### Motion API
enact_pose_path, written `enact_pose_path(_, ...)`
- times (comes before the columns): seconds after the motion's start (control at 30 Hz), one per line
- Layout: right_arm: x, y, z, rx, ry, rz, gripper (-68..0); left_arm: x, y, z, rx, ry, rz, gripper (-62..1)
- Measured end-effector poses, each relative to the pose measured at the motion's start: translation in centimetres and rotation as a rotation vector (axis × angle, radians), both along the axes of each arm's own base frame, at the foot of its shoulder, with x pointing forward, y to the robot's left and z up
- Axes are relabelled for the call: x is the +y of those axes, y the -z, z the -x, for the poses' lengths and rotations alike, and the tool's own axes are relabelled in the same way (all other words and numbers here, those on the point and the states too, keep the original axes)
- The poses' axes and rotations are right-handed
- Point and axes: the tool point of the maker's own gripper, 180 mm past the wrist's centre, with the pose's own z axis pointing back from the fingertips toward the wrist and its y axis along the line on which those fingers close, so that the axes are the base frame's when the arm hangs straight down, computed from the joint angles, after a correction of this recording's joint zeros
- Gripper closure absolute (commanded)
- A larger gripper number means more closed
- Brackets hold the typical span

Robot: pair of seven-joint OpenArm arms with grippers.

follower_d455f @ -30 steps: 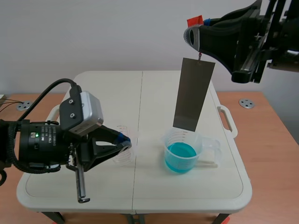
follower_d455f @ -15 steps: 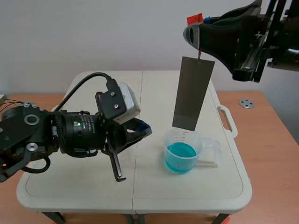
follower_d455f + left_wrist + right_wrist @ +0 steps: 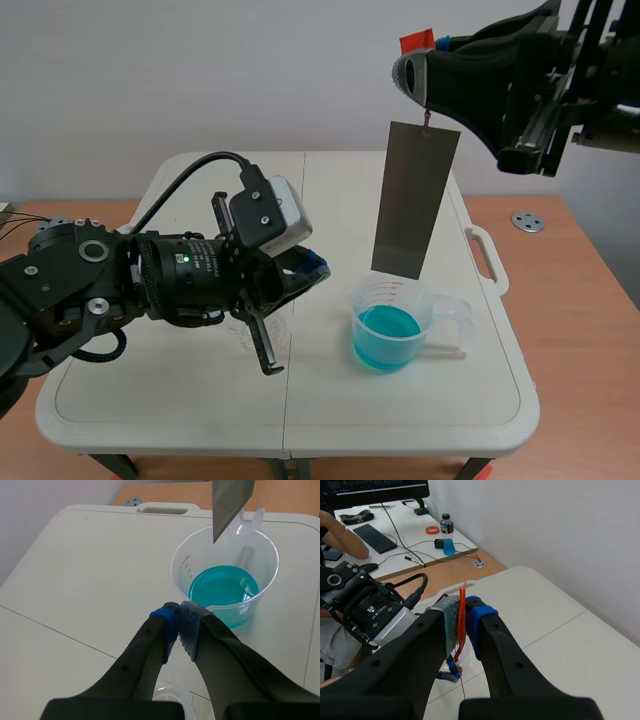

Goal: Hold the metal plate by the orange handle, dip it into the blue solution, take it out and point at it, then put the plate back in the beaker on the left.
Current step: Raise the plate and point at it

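**Grey metal plate: out of the dip, pointing step begun**

Metal plate (image 3: 415, 200): hanging upright just above the blue-solution beaker (image 3: 392, 320), lower edge clear of the liquid. Held by the orange handle (image 3: 417, 43) in the clenched right gripper (image 3: 415, 80).

Left gripper (image 3: 315, 268): swung in within the last second, now just beside the beaker. Fingers pressed together on nothing, tips aimed toward the plate. Judged as the pointing step, with the return still to do.

Appearance: long, flat, dull dark grey, no visible deposit.

The cream folding surface (image 3: 400, 420) had a seam running down its middle. Just right of the seam stood a clear beaker of blue solution (image 3: 390, 325). Left of the seam stood an empty clear beaker (image 3: 243, 338), largely hidden from view.
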Motion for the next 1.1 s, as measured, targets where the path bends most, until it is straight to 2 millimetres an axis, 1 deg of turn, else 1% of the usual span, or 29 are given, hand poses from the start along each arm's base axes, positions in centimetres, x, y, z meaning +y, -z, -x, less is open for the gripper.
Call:
enact_pose_path(0.23,0.0,0.0,0.0,0.000,0.000,0.000,-1.1,0.3,-0.2,-0.3,-0.003,-0.010,0.002,-3.2)
enact_pose_path(0.27,0.0,0.0,0.0,0.000,0.000,0.000,-1.1,0.7,-0.3,-0.7,-0.007,-0.026,0.004,-3.2)
enact_pose_path(0.33,0.0,0.0,0.0,0.000,0.000,0.000,-1.1,2.2,-1.0,-2.0,-0.027,-0.079,0.010,-3.2)
enact_pose_path(0.4,0.0,0.0,0.0,0.001,-0.001,-0.003,-1.1,4.3,-2.1,-3.1,-0.064,-0.128,0.004,-3.2)
enact_pose_path(0.47,0.0,0.0,0.0,0.000,-0.001,-0.003,-1.1,6.4,-3.4,-3.6,-0.112,-0.150,-0.016,-3.2)
enact_pose_path(0.6,0.0,-0.1,0.0,0.000,-0.001,-0.003,-1.1,10.9,-4.7,-3.1,-0.165,-0.185,-0.081,-3.2)
enact_pose_path(0.7,0.0,-0.1,0.0,-0.001,-0.001,-0.005,-1.1,14.9,-5.1,-2.4,-0.172,-0.240,-0.137,-3.2)
enact_pose_path(0.83,0.1,-0.4,0.0,0.001,-0.006,-0.022,-1.1,20.0,-5.4,-1.1,-0.174,-0.310,-0.226,-3.2)
enact_pose_path(0.97,0.1,-0.9,-0.3,-0.019,-0.006,-0.016,-1.1,25.2,-4.7,0.7,-0.148,-0.422,-0.313,-3.2)
enact_pose_path(1.1,0.2,-2.2,-0.7,-0.063,-0.012,-0.016,-1.1,30.0,-3.4,3.8,-0.104,-0.543,-0.399,-3.2)
